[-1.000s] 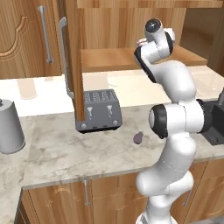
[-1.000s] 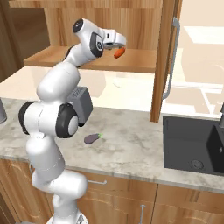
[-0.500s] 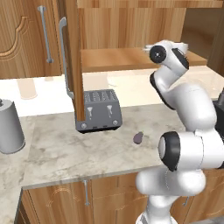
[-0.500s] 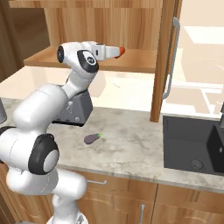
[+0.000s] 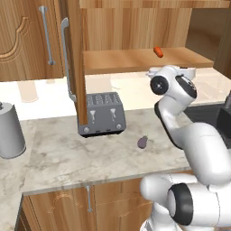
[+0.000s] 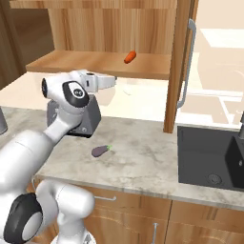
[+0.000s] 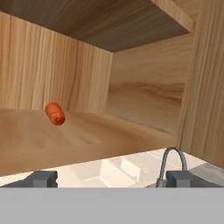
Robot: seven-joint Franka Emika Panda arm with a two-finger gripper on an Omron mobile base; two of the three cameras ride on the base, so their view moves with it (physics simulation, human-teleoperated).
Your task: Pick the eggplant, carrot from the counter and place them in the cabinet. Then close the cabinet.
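Claw (image 7: 112,179): released, tips set wide, nothing between them; it sits just outside the cabinet's front, aimed in at the shelf, a stance that fits a drop-off rather than a pick-up.

Cabinet (image 5: 135,27): upper wall unit, brown wood, doors standing open so the shelf can be reached; closing it is not yet done.

Desk (image 5: 67,153): pale marbled stone, carrying the remaining items below the cabinet.

Shelf (image 5: 117,61): plain wood, open along its front edge.

Cabinet door (image 6: 178,71): swung out edge-on, long silver handle (image 6: 187,62) facing the sink side; likely the grab point for closing.

Sink (image 6: 209,157): dark basin at the desk's right end.

Toaster (image 5: 102,113): grey, near the desk's back edge, under the shelf's left part.

Canister (image 5: 10,131): grey, at the desk's left edge, well apart from the rest.

Eggplant (image 5: 143,142): dark, lying on the desk toward its front edge, just right of the toaster; untouched, and by my reckoning the next pick.

Carrot (image 5: 158,52): orange, on the shelf, well back from the front edge, lying free of the claw; this half of the placing appears complete.
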